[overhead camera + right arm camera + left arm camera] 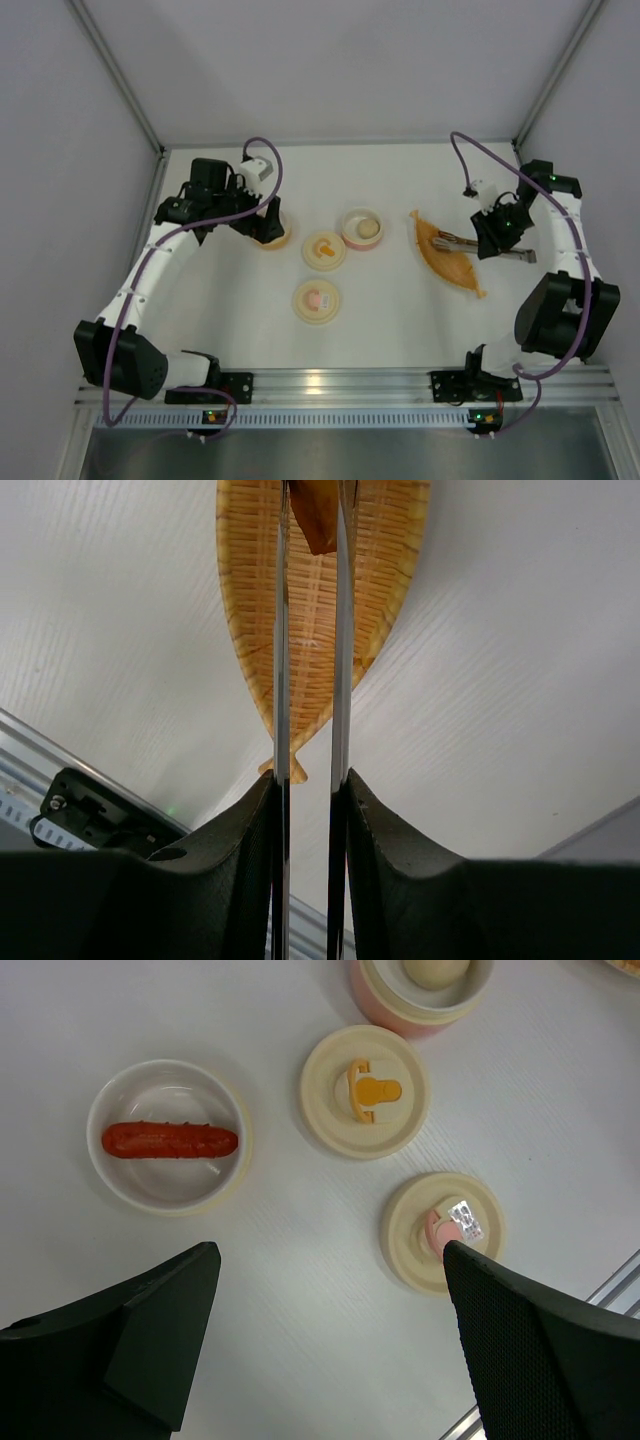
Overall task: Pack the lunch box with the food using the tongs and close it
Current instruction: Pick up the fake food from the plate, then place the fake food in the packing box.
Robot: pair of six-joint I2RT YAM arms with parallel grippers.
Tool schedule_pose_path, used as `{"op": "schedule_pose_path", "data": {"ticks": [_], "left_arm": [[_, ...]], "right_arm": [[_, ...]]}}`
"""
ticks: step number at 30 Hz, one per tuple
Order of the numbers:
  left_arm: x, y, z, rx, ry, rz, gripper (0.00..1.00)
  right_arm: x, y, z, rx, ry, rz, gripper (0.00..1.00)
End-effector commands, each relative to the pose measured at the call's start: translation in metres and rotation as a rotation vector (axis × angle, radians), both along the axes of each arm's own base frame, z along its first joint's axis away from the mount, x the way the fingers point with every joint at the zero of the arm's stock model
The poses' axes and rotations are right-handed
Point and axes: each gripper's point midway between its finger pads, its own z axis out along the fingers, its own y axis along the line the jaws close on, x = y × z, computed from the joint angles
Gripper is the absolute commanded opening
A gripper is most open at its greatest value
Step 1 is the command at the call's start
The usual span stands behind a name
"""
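Note:
The tongs point(282, 630) run as two thin metal arms straight out between the fingers of my right gripper point(310, 780), which is shut on them. Their tips reach over the woven orange tray point(250, 590), where a small brown piece point(315, 515) sits between them. From above, the right gripper point(493, 238) holds the tongs point(455, 241) across the tray point(450, 268). A red-orange sausage point(170, 1141) lies in a white bowl point(110, 1175). The cream ball point(435, 970) rests in the pink round lunch box point(350, 240). My left gripper point(330, 1300) hangs open above the table, nothing between its fingers.
Two cream lids lie between the arms: one with an orange handle point(365, 1090) and one with a pink handle point(443, 1230). The left gripper point(268, 222) partly hides the sausage bowl from above. A metal rail point(340, 385) runs along the near edge.

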Motion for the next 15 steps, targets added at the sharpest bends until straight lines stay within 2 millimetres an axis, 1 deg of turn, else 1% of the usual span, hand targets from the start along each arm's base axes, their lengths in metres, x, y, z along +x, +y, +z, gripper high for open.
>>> {"op": "schedule_pose_path", "data": {"ticks": [1,2,3,4,5,6,7,8,9,10,11,12,13,14,15], "left_arm": [[0.009,0.005,0.014,-0.055,-0.032,0.041,0.98],[0.01,0.005,0.015,-0.081,-0.022,0.046,0.98],[0.011,0.007,0.016,-0.103,-0.012,0.054,0.98],[0.017,0.017,0.015,-0.122,0.005,0.085,0.98],[0.017,0.017,0.017,-0.163,0.03,0.086,0.98],[0.02,0.022,0.017,-0.181,0.042,0.098,0.98],[0.026,0.033,0.015,-0.197,0.057,0.13,0.98],[0.026,0.036,0.016,-0.214,0.066,0.137,0.98],[0.028,0.039,0.016,-0.223,0.071,0.147,0.98],[0.029,0.041,0.016,-0.225,0.074,0.157,0.98],[0.031,0.052,0.014,-0.229,0.078,0.189,0.98],[0.032,0.055,0.013,-0.23,0.08,0.201,0.98],[0.033,0.058,0.01,-0.227,0.085,0.216,0.98],[0.032,0.06,0.007,-0.225,0.09,0.228,0.98],[0.031,0.063,0.005,-0.215,0.088,0.241,0.98]], "right_arm": [[-0.003,0.013,0.034,0.068,-0.061,0.004,0.0],[-0.002,0.018,0.039,0.088,-0.068,0.004,0.0],[0.003,0.025,0.048,0.113,-0.093,0.012,0.0],[0.004,0.031,0.051,0.123,-0.096,0.02,0.0],[0.006,0.045,0.055,0.135,-0.104,0.047,0.0],[0.01,0.052,0.061,0.142,-0.126,0.058,0.0],[0.017,0.061,0.065,0.155,-0.146,0.051,0.0],[0.019,0.08,0.07,0.17,-0.157,0.093,0.0],[0.025,0.091,0.078,0.184,-0.184,0.113,0.0],[0.029,0.105,0.08,0.209,-0.176,0.106,0.0],[0.036,0.13,0.086,0.229,-0.214,0.159,0.0],[0.043,0.143,0.092,0.248,-0.24,0.171,0.0],[0.048,0.157,0.092,0.274,-0.236,0.15,0.0],[0.057,0.183,0.099,0.298,-0.294,0.202,0.0],[0.063,0.194,0.099,0.299,-0.314,0.205,0.0]]}}
